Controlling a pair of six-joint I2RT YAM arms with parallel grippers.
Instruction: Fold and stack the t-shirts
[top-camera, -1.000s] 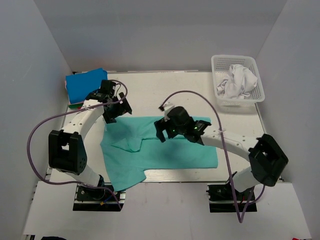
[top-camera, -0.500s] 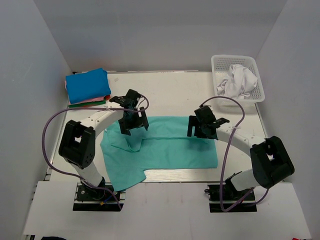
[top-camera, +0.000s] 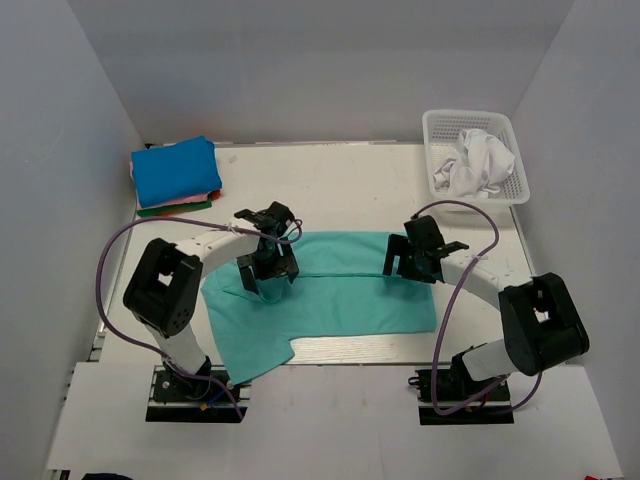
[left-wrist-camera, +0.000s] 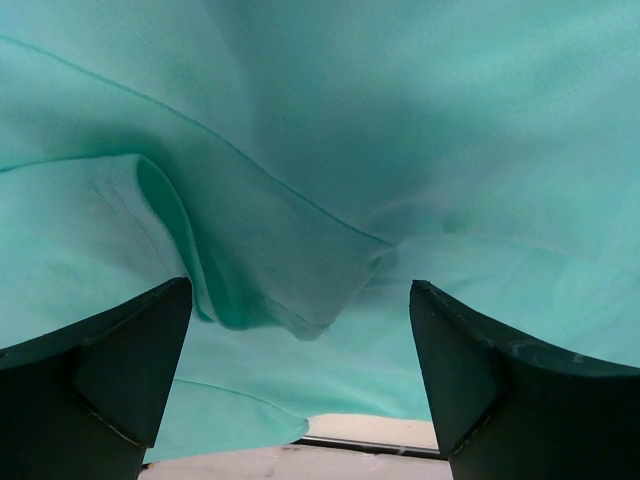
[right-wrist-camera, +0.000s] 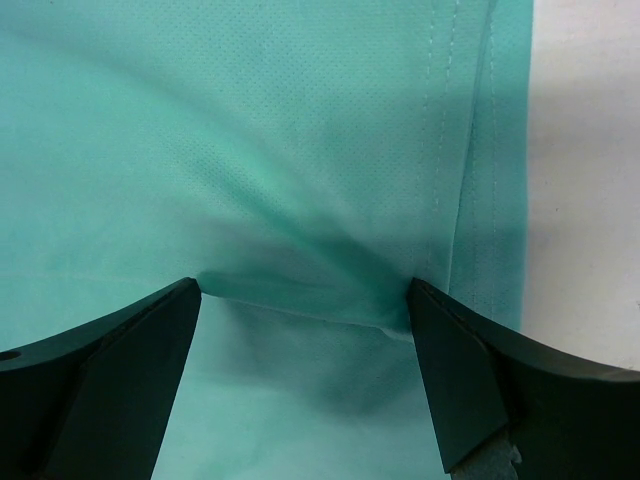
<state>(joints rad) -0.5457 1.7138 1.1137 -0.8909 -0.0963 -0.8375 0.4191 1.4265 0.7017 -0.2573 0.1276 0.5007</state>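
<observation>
Seen from above, the teal-green cloth t-shirt lies spread mid-table; the left gripper hangs over its 9 o'clock side and the right gripper over 3 o'clock, both with jaws spread; the bright blue folded shirt pile sits at 10 o'clock. Both wrist views show a rumpled fold between the jaws; only the right wrist view shows the stitched hem at 1 o'clock. I reckon each gripper should pinch all the layers, then lift evenly.

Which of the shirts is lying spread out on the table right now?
The teal-green t-shirt. The blue t-shirt sits folded at the far left; the white t-shirt is crumpled in the basket.
</observation>
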